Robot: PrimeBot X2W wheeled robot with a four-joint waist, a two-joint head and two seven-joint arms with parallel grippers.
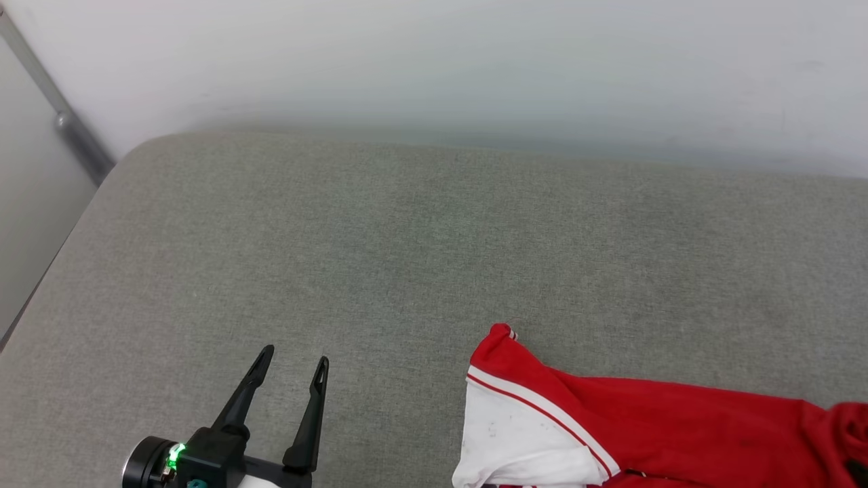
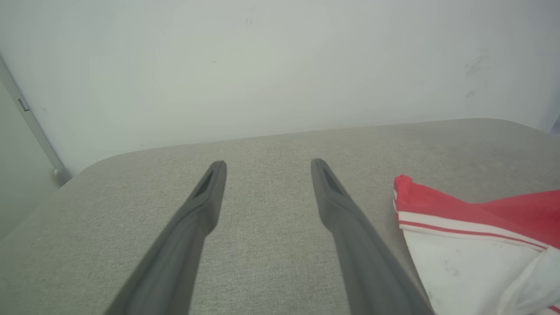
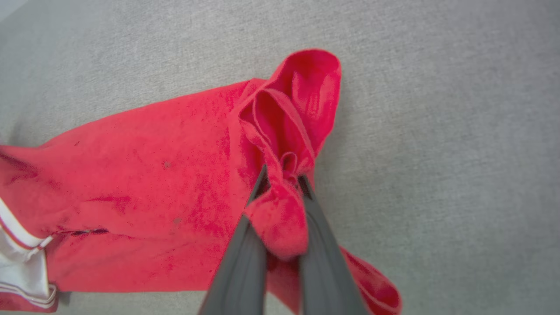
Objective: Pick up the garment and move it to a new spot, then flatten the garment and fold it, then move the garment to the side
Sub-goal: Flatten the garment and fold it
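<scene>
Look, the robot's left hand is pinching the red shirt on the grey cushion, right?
No, the right hand is pinching the red shirt on the grey cushion, as the right wrist view shows. The left hand is open and holds nothing.

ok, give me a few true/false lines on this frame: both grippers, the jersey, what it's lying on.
1. The left gripper is open, with nothing between its fingers. True.
2. The right gripper is open above the garment. False: it is shut on a bunched red fold of the garment.
3. The garment is flat and neatly folded. False: it is crumpled, with creases and a loose fold.
4. The garment lies on a grey fabric surface. True.
5. The left gripper touches the white sleeve. False: it stands apart from the sleeve, to its left in the head view, with bare surface between them.
</scene>
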